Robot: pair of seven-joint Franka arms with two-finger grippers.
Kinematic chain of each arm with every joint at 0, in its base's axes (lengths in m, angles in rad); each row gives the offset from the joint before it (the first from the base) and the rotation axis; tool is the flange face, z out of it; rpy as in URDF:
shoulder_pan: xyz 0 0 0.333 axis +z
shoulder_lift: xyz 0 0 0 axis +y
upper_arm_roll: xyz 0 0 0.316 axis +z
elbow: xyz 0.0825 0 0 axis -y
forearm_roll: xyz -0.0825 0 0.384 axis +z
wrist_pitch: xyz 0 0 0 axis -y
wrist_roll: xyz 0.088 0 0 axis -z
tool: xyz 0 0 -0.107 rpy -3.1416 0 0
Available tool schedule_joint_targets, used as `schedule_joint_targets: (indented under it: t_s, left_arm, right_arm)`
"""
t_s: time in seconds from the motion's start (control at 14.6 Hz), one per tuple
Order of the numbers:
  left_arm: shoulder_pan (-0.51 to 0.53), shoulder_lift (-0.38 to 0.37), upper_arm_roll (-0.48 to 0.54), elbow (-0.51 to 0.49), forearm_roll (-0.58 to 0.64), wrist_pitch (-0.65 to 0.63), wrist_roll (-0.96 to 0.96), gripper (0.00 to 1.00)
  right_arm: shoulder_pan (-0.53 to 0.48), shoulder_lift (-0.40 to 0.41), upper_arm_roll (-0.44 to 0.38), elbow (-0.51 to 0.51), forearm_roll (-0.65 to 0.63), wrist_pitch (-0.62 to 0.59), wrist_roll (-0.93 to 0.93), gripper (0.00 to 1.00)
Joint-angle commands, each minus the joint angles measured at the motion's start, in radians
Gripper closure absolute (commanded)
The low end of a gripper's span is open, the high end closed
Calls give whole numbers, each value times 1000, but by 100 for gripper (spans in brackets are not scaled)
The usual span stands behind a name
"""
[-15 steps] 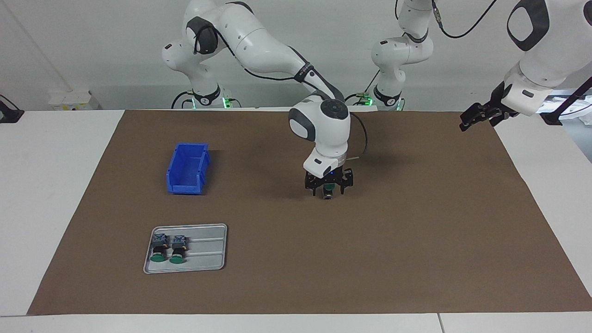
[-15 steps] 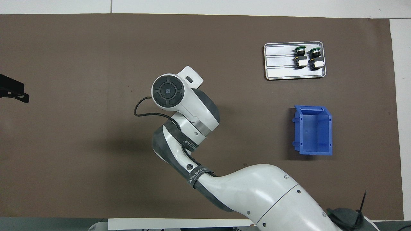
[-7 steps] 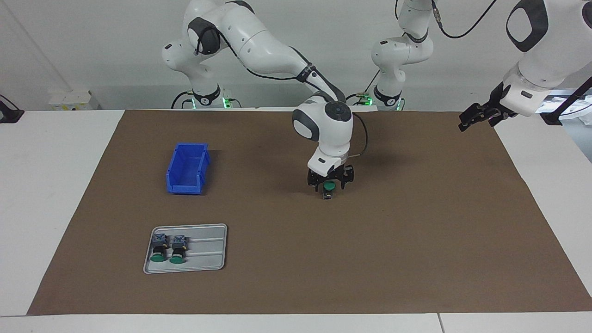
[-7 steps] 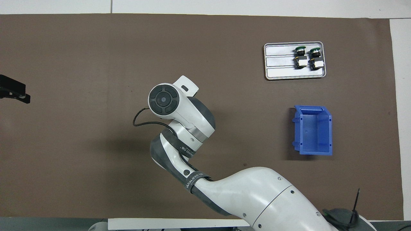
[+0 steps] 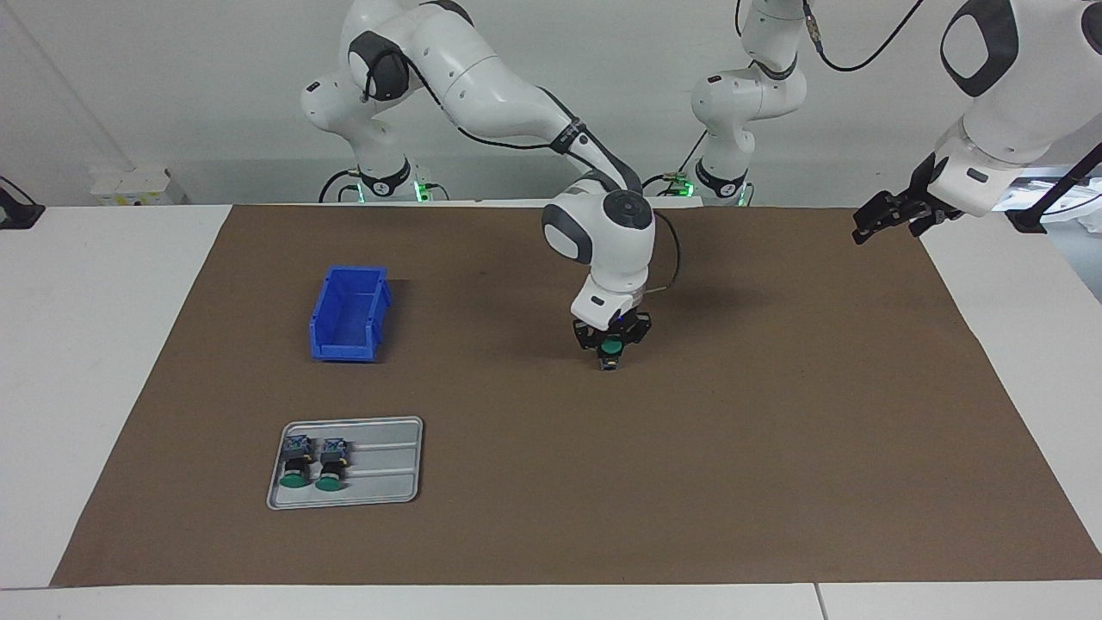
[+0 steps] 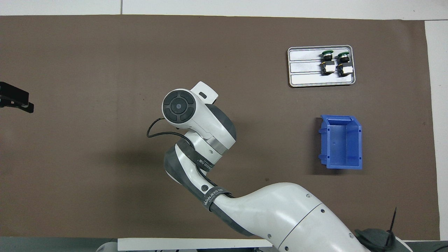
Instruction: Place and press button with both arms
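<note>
One button (image 5: 611,348) under right gripper (image 5: 612,337)

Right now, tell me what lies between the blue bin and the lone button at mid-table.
Only bare brown mat between blue bin and button; facing view shows it.

The right arm (image 6: 224,164) reaches over the brown mat (image 6: 87,52). Two buttons (image 6: 335,63) lie in a grey tray (image 6: 304,66), farther out than the blue bin (image 6: 341,141).

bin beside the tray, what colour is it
Blue bin, clearest in the overhead view.
</note>
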Motion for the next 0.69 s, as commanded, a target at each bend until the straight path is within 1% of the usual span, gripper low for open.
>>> schedule_joint_targets:
  t_s: [0.0,0.07,0.14,0.27,0.41,0.48,0.62]
  left_arm:
    - [-2,-10,-4,-17,17,19,12,0]
    - [-2,-11,-4,-17,17,19,11,0]
    - [-1,-11,-4,-17,17,19,9,0]
    - [-1,-10,-4,-15,17,19,6,0]
    - [-2,-10,-4,-17,17,19,1,0]
    - [-2,-11,-4,-17,17,17,0,0]
    - [-2,-11,-4,-17,17,16,0,0]
  right_arm:
    - [-71,-90,4,-8,-17,-51,-74,100]
    - [-107,-127,4,-16,-15,-54,-99,100]
    - [-144,-180,4,-46,-15,-67,-107,100]
    - [-253,-324,7,-207,-3,-66,-188,100]
    - [-348,-473,6,-399,0,-45,-327,100]
    - [-400,-531,6,-472,0,-35,-380,100]
    - [-523,-614,6,-566,6,-38,-530,100]
